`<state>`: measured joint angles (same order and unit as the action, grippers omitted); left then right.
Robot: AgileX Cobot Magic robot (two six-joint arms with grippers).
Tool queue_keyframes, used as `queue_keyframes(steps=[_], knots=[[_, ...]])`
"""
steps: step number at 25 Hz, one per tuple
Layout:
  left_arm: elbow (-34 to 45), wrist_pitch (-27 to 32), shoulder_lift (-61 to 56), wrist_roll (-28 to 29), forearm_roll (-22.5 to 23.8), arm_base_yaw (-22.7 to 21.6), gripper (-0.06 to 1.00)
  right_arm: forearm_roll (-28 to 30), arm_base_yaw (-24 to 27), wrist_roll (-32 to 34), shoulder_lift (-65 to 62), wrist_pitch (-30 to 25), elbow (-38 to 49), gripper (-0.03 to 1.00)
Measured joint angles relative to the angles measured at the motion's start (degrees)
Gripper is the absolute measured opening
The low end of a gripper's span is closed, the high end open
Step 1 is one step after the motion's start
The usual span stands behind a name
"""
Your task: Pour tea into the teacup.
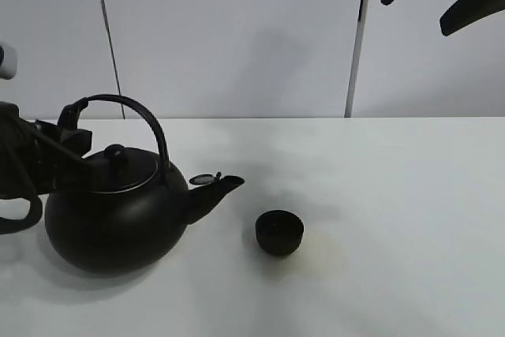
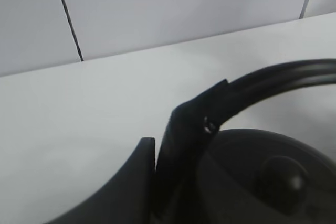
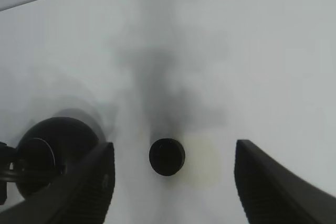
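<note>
Sitting apart from left gripper: teacup

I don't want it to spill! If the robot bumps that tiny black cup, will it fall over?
Probably not. The teacup looks low and wide, so a nudge would likely slide it across the smooth white table rather than tip it. It seems small and light beside the kettle, so even a gentle bump could move it.

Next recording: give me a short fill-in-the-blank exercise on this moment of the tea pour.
1. The left gripper is shut on the large black round-bellied kettle's arched ____.
2. The kettle's spout points toward the small matte black ____.
3. The right gripper is ____, high above the white table.

Missing words: handle; teacup; open
</note>
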<state>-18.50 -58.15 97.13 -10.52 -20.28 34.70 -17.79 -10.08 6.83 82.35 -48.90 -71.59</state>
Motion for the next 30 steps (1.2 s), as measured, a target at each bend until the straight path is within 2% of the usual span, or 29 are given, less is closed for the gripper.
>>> queue_keyframes(steps=[9, 17, 30], knots=[[0.06, -1.53, 4.87, 3.38, 0.05, 0.00, 0.12, 0.00, 0.00, 0.00, 0.00, 0.00, 0.00, 0.45], [0.76, -2.76, 5.38, 3.84, 0.27, 0.00, 0.12, 0.00, 0.00, 0.00, 0.00, 0.00, 0.00, 0.45], [3.07, -4.82, 5.38, 8.08, 2.29, 0.00, 0.14, 0.00, 0.00, 0.00, 0.00, 0.05, 0.00, 0.45]])
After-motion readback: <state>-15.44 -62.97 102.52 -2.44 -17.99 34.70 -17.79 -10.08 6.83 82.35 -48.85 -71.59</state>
